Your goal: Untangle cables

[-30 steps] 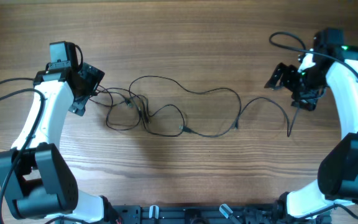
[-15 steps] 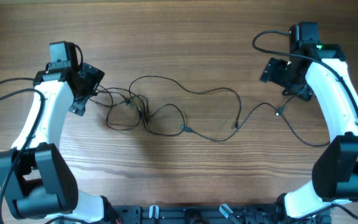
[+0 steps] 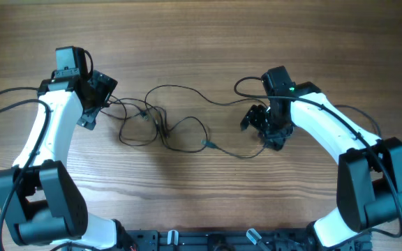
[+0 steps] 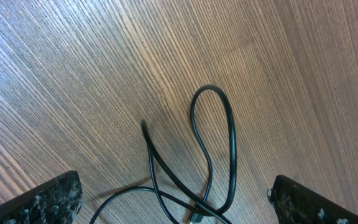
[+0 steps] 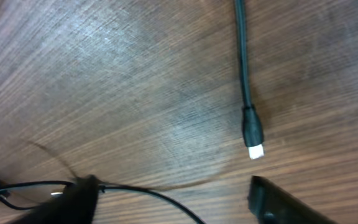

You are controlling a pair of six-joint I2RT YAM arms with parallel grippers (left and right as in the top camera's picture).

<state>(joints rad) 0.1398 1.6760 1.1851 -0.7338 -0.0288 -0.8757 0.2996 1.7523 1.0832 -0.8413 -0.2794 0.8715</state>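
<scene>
The cables (image 3: pixel 162 129) lie knotted left of centre on the wooden table (image 3: pixel 201 42). 1 strand runs right toward a silver-tipped plug (image 5: pixel 252 134). That strand's right stretch was in plain view 1 second ago and is now partly hidden by the arm. The right gripper (image 3: pixel 260 129) has swung in from the far right and hovers over the plug, jaws wide and empty. The left gripper (image 3: pixel 102 92) has not moved. It is also wide and empty, above a loop (image 4: pixel 213 143). A grasp of the cable between the right gripper's jaws looks likely next.

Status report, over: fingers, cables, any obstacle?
Left gripper open. Right gripper open above a loose plug. Cables knotted near left gripper, none held. No obstacle seen.
</scene>
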